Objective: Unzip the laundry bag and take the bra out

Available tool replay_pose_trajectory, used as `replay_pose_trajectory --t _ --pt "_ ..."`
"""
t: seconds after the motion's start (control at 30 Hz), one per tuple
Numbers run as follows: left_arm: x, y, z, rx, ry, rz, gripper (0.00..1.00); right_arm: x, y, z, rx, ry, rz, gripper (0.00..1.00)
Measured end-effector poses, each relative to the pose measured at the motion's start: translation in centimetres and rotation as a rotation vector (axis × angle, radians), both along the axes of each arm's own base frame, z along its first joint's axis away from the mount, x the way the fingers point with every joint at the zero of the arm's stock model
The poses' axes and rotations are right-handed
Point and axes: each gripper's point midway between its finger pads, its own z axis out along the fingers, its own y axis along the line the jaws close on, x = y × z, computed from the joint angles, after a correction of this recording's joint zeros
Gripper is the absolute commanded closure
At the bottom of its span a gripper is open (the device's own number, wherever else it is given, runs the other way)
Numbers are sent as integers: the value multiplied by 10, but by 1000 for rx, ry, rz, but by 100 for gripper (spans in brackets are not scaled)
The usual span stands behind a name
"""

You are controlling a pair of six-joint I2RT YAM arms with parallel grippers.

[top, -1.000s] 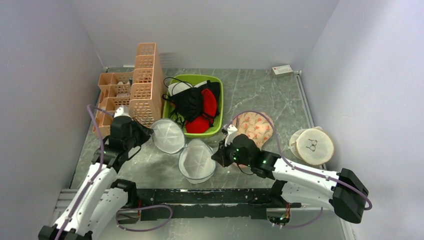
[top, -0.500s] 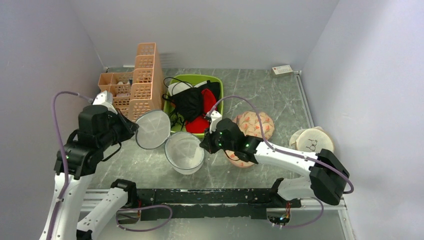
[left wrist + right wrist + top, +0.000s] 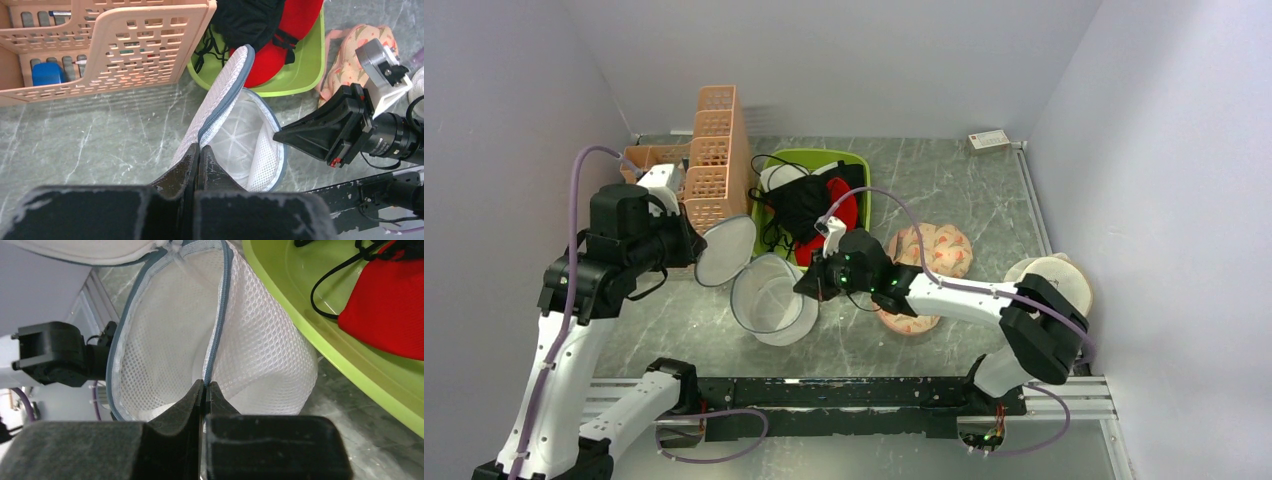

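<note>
The laundry bag is unzipped and spread into two white mesh halves. My left gripper (image 3: 696,250) is shut on the rim of the flatter half (image 3: 726,252), and its tips also show in the left wrist view (image 3: 198,150). My right gripper (image 3: 809,288) is shut on the grey zip rim of the bowl-like half (image 3: 769,298), and it also shows in the right wrist view (image 3: 205,385). The bag hangs between the grippers, and its bowl (image 3: 165,355) looks empty. The red bra (image 3: 826,238) lies in the green tub under a black garment (image 3: 799,205). The bra also shows in both wrist views (image 3: 267,65) (image 3: 390,305).
The green tub (image 3: 865,210) stands just behind the bag. A peach crate (image 3: 714,165) stands at the back left. A peach floral padded item (image 3: 934,255) lies under the right arm. A cream pouch (image 3: 1054,285) is at the right and a small white box (image 3: 989,139) at the back.
Both arms have moved left and toward the back with the bag held between them. The bag has lifted off the table and now hangs nearer the crate and the tub.
</note>
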Motion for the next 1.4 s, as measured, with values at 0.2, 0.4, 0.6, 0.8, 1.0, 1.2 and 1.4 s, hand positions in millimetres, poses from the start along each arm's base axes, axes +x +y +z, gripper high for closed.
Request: replay_pose_trajectory --t 0.2,0.4,0.6,0.8,1.0,1.2,1.4 --pt "-1 -10 -16 5 19 -89 93 10 4 1 49 56 -43 100" --pt "-12 -42 -51 -46 139 -249 93 19 1 7 102 77 -70 100" --pt "-33 -93 -70 -100 208 -467 93 14 0 3 113 99 -53 100" --pt "-60 -138 -94 -96 322 -614 93 10 -3 -2 112 104 -51 100" --pt "-63 -145 -115 -88 392 -597 93 7 -28 -14 33 103 -109 74" --pt "-67 -152 -134 -110 449 -613 82 16 -81 -8 -18 62 -228 49" --pt "-72 -155 -138 -125 470 -645 20 21 -102 7 1 27 -240 24"
